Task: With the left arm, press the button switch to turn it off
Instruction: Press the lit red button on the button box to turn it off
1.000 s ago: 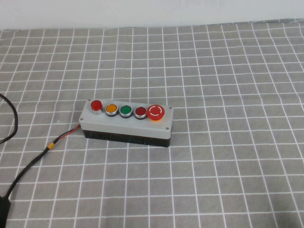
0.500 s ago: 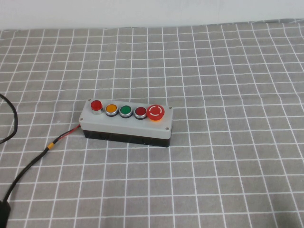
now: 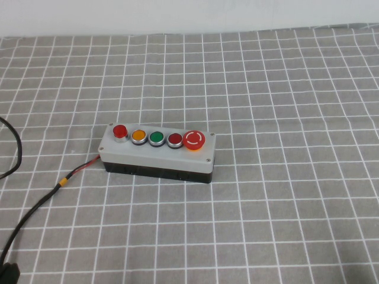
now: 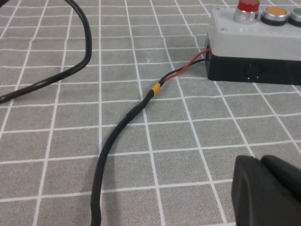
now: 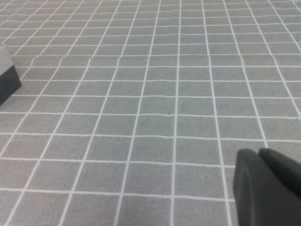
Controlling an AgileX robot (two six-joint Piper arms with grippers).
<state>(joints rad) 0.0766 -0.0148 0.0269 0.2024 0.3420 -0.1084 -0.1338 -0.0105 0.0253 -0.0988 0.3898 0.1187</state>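
The grey button box lies mid-table with a row of five buttons: a raised red one, orange, green, dark red and a large red mushroom button. In the left wrist view my left gripper hangs low over the cloth, shut and holding nothing, well short of the box's wired end. The red button shows there at the frame's edge. My right gripper is shut and holding nothing, far from the box corner.
A black cable with red wires and an orange band runs from the box's left end toward the near-left corner. A second black cable loop lies beside it. Grey checked cloth covers the table.
The dark part of my left arm at the high view's bottom-left corner has slid down and is now almost out of frame. The box and buttons have not moved.
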